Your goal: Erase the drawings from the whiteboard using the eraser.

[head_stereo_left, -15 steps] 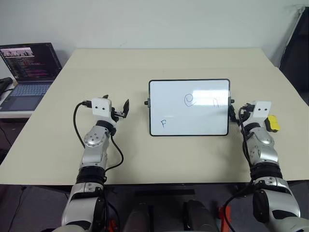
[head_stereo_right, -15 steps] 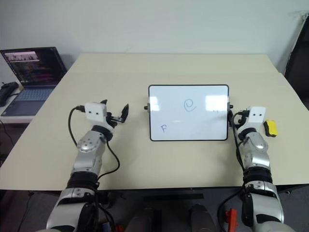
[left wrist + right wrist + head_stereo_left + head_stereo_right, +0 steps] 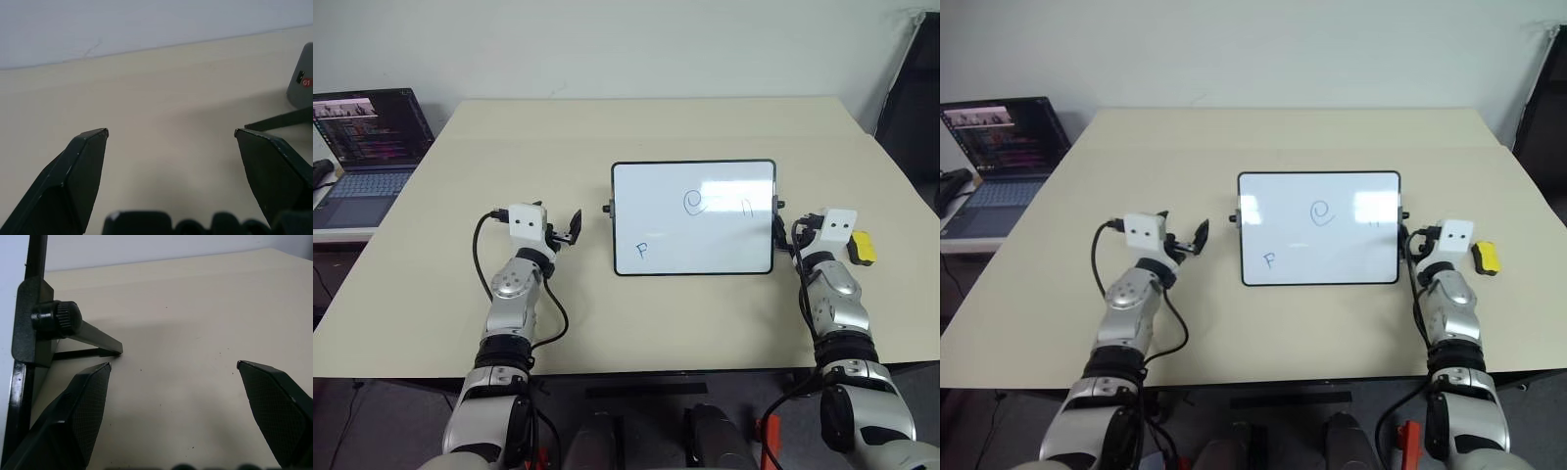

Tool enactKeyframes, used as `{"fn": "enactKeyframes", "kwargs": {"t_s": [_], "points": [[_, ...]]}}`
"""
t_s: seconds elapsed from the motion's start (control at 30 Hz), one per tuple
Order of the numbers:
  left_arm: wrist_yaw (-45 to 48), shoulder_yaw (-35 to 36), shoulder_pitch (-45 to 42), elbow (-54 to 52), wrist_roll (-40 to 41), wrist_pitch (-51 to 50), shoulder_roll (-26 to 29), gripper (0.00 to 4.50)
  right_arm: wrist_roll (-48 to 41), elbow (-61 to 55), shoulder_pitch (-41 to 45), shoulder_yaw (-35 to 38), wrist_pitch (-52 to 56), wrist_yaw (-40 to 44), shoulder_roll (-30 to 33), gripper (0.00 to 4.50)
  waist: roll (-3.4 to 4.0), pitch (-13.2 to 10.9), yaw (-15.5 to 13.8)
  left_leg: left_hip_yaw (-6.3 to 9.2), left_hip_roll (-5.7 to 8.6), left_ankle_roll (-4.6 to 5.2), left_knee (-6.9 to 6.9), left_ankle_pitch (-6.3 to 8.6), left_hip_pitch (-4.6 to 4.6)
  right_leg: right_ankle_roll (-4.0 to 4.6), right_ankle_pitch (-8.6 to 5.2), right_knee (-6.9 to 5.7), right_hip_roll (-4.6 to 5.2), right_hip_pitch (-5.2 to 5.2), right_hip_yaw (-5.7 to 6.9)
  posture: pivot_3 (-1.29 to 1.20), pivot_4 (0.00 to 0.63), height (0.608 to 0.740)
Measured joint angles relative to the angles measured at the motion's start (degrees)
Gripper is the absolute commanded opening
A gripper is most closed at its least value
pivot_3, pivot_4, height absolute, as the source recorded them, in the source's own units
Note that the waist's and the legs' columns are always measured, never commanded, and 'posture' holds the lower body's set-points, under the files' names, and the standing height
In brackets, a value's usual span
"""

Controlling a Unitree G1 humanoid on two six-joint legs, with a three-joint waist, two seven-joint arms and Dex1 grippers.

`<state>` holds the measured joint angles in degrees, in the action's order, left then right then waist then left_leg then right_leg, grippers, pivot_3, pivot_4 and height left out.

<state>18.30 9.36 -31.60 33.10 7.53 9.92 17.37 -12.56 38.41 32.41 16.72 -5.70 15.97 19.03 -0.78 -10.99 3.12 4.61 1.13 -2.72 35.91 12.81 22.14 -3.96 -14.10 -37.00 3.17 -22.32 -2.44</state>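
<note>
You have open bench (image 3: pixel 685 313) near and far of the whiteboard (image 3: pixel 705 257). At right, its side knob (image 3: pixel 61 317) and stand leg sit just beside the right claw (image 3: pixel 173 366); the eraser (image 3: pixel 865 248) lies just right of that arm.

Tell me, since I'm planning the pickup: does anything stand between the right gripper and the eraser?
Nothing visible does. The eraser lies on bare table just right of the open right gripper, beside its wrist housing; the whiteboard is on the opposite side.
</note>
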Motion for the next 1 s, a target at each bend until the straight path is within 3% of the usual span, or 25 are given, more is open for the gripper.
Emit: {"fn": "enactKeyframes", "kwargs": {"t_s": [0.17, 0.33, 0.43, 0.5, 0.6, 0.77, 1.0], "points": [[9.9, 1.0, 3.1, -8.2, 5.9, -7.5, 7.8, 4.50, -0.8, -4.1, -3.5, 0.2, 2.9, 3.1, 4.4, 4.49, 0.01, 0.0, 0.2, -0.01, -0.01, 0.00, -0.05, 0.01, 0.10, 0.00, 0.00, 0.01, 0.00, -0.09, -0.01, 0.00, 0.150, 0.740], [26.6, 4.1, 10.4, -21.8, 17.3, -19.8, 20.1, 4.50, -4.5, -11.0, -7.8, 1.5, 10.4, 9.3, 11.0, 4.49, 0.02, 0.0, 0.1, 0.01, -0.06, 0.02, -0.09, 0.02, 0.11, 0.07, -0.04, -0.01, 0.00, -0.11, 0.03, 0.00, 0.150, 0.740], [33.1, 4.4, 11.0, -31.6, 25.6, -29.2, 23.7, 4.50, -6.5, -12.4, -9.1, 2.6, 14.2, 13.1, 15.2, 4.49, -0.02, -0.1, -0.4, 0.04, -0.03, 0.03, -0.02, 0.03, 0.19, 0.05, -0.05, 0.05, 0.03, -0.08, 0.08, 0.00, 0.150, 0.740], [34.8, 2.8, 9.0, -38.1, 31.0, -35.1, 22.9, 4.50, -7.1, -12.4, -9.1, 4.1, 15.6, 14.0, 17.6, 4.49, -0.03, 0.0, -1.1, 0.05, 0.00, 0.03, 0.08, 0.03, 0.18, -0.01, -0.05, 0.06, 0.06, 0.00, 0.09, 0.00, 0.150, 0.740], [33.7, -3.6, 2.6, -43.7, 34.6, -41.2, 16.4, 4.50, -7.8, -10.2, -6.8, 6.3, 17.8, 13.1, 20.0, 4.49, -0.05, 0.0, -1.5, 0.04, 0.03, 0.05, 0.17, 0.02, 0.15, -0.16, -0.02, 0.08, 0.05, 0.08, 0.08, 0.00, 0.150, 0.740], [33.8, -16.5, -3.1, -43.1, 31.3, -42.8, 5.8, 4.50, -6.5, 1.1, -1.6, 6.7, 20.4, 13.0, 25.0, 4.49, -0.08, -0.1, -0.9, -0.06, 0.02, 0.05, 0.12, 0.02, 0.15, -0.01, 0.05, 0.12, 0.00, 0.02, -0.04, 0.00, 0.150, 0.740], [33.8, -22.6, -4.1, -40.5, 26.2, -41.3, -0.1, 4.50, -3.7, 14.9, 3.5, 4.3, 19.5, 15.9, 26.0, 4.49, -0.06, -0.1, 0.4, -0.12, 0.02, 0.06, 0.05, 0.02, 0.12, 0.03, -0.03, 0.11, -0.02, -0.02, -0.11, 0.00, 0.150, 0.740]]}}
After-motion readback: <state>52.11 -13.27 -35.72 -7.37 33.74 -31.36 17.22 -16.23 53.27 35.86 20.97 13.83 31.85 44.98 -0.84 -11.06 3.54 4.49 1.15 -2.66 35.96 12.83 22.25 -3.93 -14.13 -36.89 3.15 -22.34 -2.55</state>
